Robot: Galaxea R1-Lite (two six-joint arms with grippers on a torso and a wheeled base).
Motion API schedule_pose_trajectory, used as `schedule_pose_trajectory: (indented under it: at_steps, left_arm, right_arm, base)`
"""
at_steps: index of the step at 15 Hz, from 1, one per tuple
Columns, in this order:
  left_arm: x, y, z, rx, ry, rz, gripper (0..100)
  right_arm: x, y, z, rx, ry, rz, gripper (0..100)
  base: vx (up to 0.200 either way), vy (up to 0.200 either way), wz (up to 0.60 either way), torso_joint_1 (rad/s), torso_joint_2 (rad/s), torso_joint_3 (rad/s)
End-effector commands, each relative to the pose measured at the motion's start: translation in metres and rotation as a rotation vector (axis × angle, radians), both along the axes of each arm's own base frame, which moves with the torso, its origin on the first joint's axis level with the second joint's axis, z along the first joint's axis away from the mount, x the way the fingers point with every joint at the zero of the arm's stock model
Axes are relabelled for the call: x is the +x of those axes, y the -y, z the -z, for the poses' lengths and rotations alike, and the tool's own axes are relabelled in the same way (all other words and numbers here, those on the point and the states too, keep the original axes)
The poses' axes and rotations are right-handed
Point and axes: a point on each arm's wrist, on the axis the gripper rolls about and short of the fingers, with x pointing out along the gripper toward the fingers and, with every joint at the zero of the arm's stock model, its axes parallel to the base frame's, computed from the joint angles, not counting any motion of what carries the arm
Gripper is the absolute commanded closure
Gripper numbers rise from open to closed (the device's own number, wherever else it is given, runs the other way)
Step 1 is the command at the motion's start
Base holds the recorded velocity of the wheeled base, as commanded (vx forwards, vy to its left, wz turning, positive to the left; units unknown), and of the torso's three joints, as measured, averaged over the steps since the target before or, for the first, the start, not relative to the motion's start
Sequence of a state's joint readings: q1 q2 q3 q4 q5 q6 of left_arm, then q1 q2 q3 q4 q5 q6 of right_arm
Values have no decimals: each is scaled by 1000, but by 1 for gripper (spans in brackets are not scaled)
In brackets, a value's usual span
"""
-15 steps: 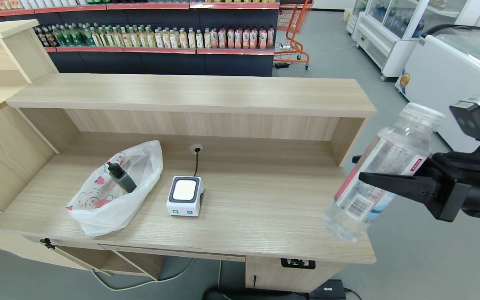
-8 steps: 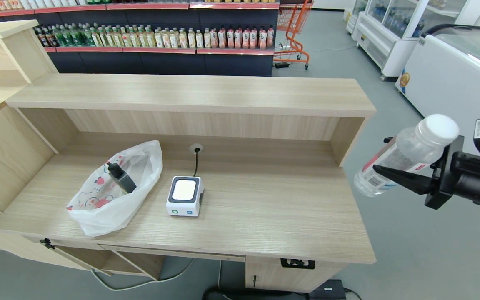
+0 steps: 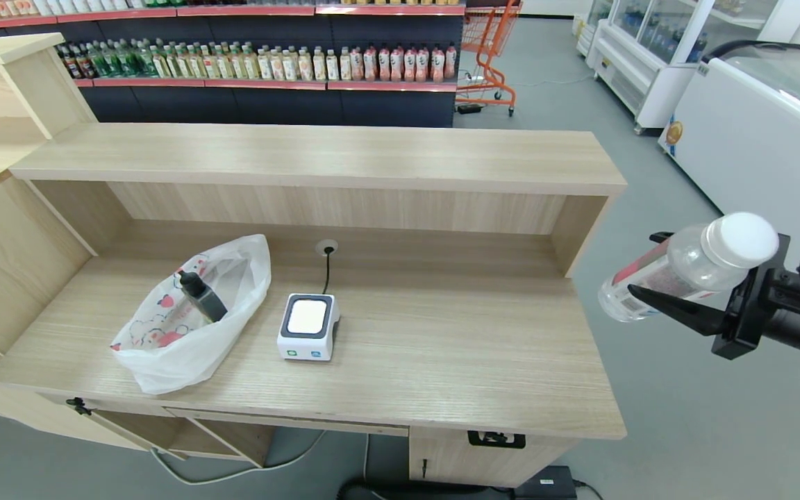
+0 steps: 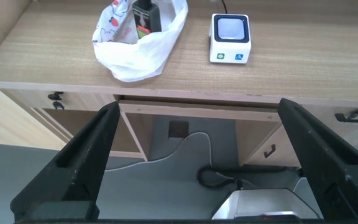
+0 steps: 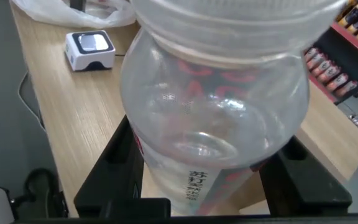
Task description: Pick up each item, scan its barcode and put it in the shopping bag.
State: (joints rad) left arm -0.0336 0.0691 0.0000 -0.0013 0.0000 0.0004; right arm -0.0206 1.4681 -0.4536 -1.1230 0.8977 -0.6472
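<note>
- Right gripper (image 3: 644, 264): well to the right of the barcode scanner (image 3: 308, 325), past the right end of the checkout counter (image 3: 442, 361) and over the grey floor. Its two black fingers are closed against the sides of a clear plastic bottle (image 3: 678, 271).
- Clear plastic bottle: white cap, red-and-white label, held almost on its side. The base points towards the scanner's side and the cap back towards the wrist. The right wrist view has the bottle (image 5: 216, 124) between the fingers, with the scanner (image 5: 89, 50) far beyond it.
- Left gripper (image 4: 197, 168): on the robot's side of the scanner (image 4: 230, 38), off the counter's front edge and well above its top. Its fingers are spread wide, with nothing between them.
- Shopping bag (image 3: 185, 340): white plastic with a cartoon print, lying mouth-open on the counter. It is near the scanner's left side and not touching it.
- Dark bottle (image 3: 202, 295): inside the bag, leaning.
- Scanner cable (image 3: 327, 267): runs from the scanner's back to a round port (image 3: 327, 246) in the counter top.
- Upright end panel (image 3: 580, 232): carries the raised ledge (image 3: 317, 156). It stands to the right of and behind the scanner, between the counter's rear recess and the held bottle.
- Drinks shelves (image 3: 261, 62), an orange trolley (image 3: 490, 48) and a chest freezer (image 3: 754, 118): all far behind the scanner.
</note>
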Motion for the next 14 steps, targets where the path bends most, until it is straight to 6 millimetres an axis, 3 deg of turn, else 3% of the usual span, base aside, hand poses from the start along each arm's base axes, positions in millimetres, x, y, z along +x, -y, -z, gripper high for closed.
schedule_pose_trajectory:
  at_steps: [1, 7, 14]
  left_arm:
    - [0, 0, 0, -2, -1, 0, 0]
    - [0, 0, 0, 3, 0, 0, 0]
    - [0, 0, 0, 9, 1, 1, 0]
  right_arm:
    - [-7, 0, -3, 10, 1, 0, 100]
    - [-13, 0, -3, 41, -29, -7, 100]
    - [13, 0, -1, 39, -52, -31, 100]
  base:
    - [0, 200, 0, -7, 2, -2]
    - [0, 200, 0, 2, 4, 1]
    - [0, 200, 0, 2, 4, 4]
